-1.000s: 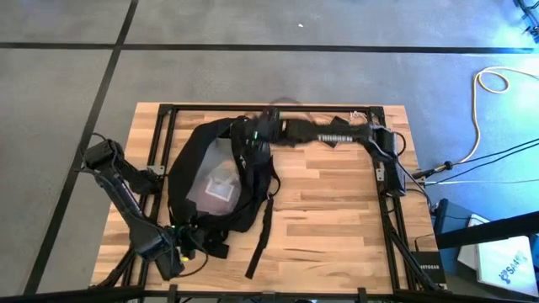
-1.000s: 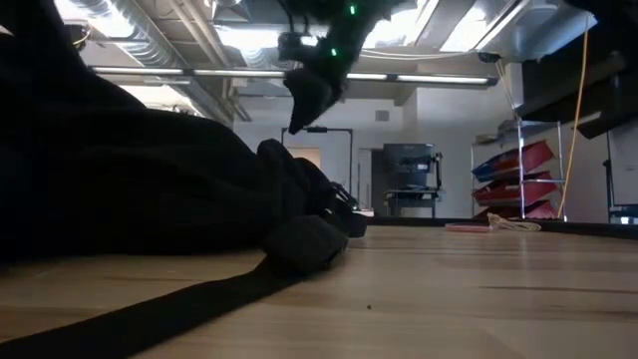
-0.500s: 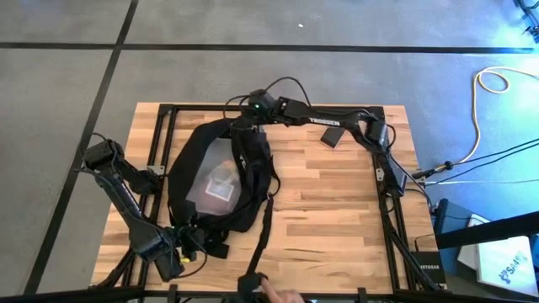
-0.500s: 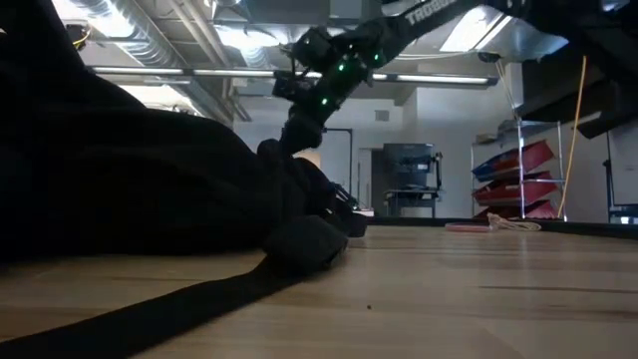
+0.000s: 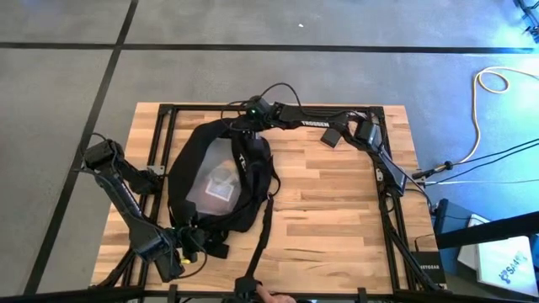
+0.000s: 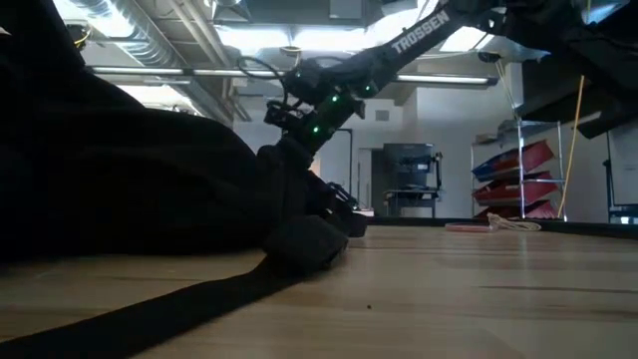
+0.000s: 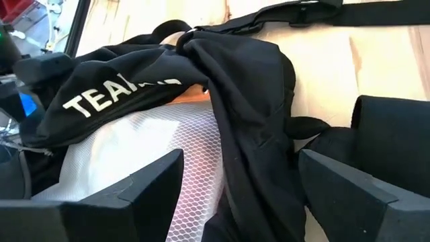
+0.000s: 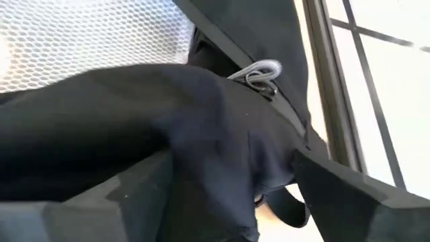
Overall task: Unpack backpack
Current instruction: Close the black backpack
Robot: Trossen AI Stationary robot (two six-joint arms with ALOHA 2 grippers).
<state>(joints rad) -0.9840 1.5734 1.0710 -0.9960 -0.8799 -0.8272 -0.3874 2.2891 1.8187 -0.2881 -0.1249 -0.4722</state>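
The black backpack (image 5: 253, 172) lies flat on the table's left half, its main compartment open over a white mesh pouch (image 5: 217, 181). My right gripper (image 5: 242, 126) stands at the backpack's far end, tipped down and open. A bulge of black fabric (image 8: 215, 134) next to a zip pull (image 8: 259, 70) lies between its fingers. My left gripper (image 5: 192, 244) waits at the backpack's near end, also open. A black fold (image 7: 248, 134) runs between its fingers, beside white lettering (image 7: 114, 94). My right gripper comes slanting down from the table's far right, its open fingers on either side of the fabric at the backpack's far end (image 8: 222, 168); whether they touch it I cannot tell. My left gripper's open fingers flank the fold (image 7: 242, 195); touch cannot be told.
A small flat black phone (image 5: 331, 136) lies on the wood under my right arm. A long black strap (image 5: 263, 236) trails from the backpack to the near edge, where a person's hand (image 5: 268, 295) shows. Bare wood lies on the table's right half.
My right gripper has swung toward the table's left along the far edge and sunk, tipping downward, onto the backpack's far end; the phone now shows from under the arm. A person's hand has appeared at the near edge by the strap's end.
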